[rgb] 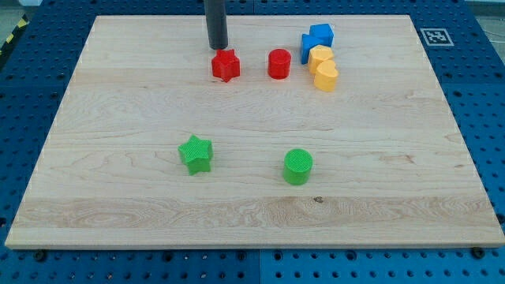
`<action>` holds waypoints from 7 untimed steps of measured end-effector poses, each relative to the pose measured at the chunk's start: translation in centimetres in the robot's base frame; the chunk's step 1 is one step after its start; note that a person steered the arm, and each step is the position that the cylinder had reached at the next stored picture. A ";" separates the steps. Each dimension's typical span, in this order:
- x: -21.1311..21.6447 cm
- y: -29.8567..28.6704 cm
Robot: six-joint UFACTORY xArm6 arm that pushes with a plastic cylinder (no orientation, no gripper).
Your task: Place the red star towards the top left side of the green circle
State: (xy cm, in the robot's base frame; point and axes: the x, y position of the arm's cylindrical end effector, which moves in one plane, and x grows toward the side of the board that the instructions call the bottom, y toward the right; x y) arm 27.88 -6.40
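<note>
The red star [226, 65] lies near the view's top, left of centre. My tip [218, 47] stands just above it, at its upper left edge, touching or nearly touching it. The green circle [298, 166] lies well below and to the right of the red star, in the lower middle of the board.
A red circle [278, 63] sits right of the red star. Blue blocks [317, 38] and two yellow blocks [323, 68] cluster further right near the top. A green star [195, 153] lies left of the green circle. The wooden board [118, 205] rests on a blue pegboard table.
</note>
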 end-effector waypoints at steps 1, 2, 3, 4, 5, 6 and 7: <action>1.7 0.0; 4.0 0.2; 6.7 1.4; 9.2 2.6; 11.6 3.7; 13.9 4.7; 16.0 5.2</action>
State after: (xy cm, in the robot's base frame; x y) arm 43.85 -1.17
